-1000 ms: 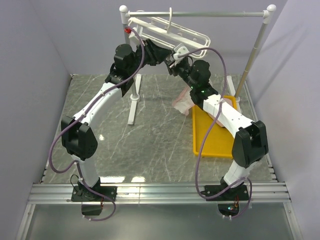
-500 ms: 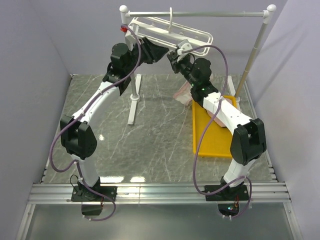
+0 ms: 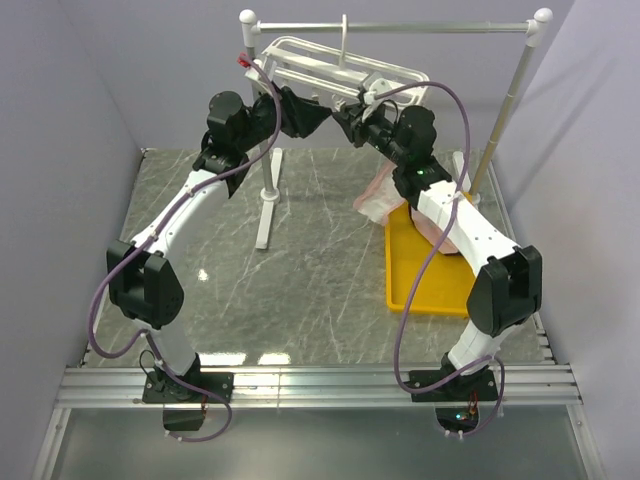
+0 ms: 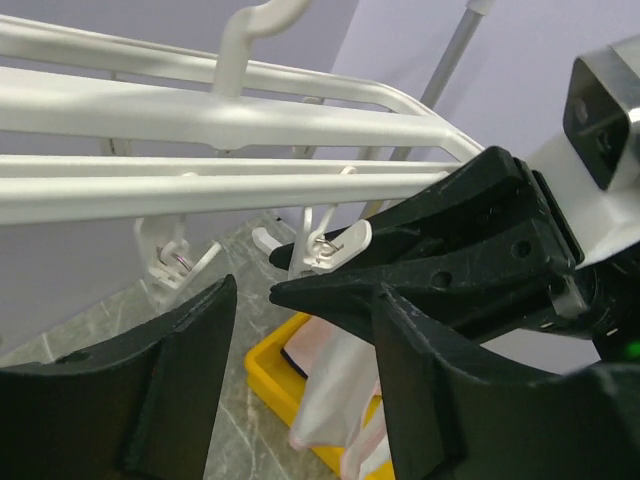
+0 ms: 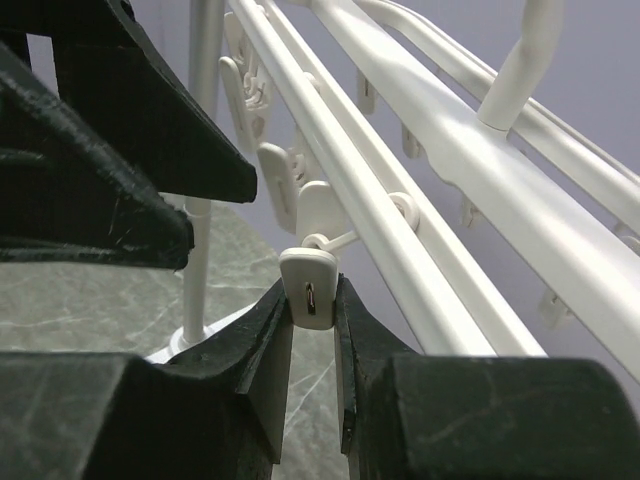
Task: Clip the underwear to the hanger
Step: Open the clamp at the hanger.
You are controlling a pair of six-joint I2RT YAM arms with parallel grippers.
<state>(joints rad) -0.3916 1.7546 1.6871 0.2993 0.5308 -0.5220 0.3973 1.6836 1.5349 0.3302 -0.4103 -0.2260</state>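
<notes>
The grey rail stand point(image 3: 400, 27) stands over both my wrists, and the hanger point(image 3: 340, 70) hooks onto it, its white bars running just above my fingers. Far below my right gripper point(image 5: 312, 292) sits the yellow tray point(image 3: 420, 290) on the table point(image 3: 320, 260). The underwear point(image 3: 375, 195) hangs from the hanger, pale pink, above the tray's edge nearest the stand. A 2nd pink piece may lie under my right forearm, though I cannot make it out well. Neither of my grippers holds any fabric.

My right gripper is pressed together on 1 small clip point(image 5: 308, 275) that dangles from the hanger's nearest bar, squeezing it by its narrow edges. My left gripper point(image 4: 300, 300) hangs just beside it, fingers spread wide and holding nothing, facing the same clip.

I judge the fabric light, limp and likely to sag. I would take it by the waistband hem, where the doubled edge gives the clip something to bite. The clip is stiff and sprung, yet swings on its loop, and the hanger sways on its hook, so firm steadying matters.
</notes>
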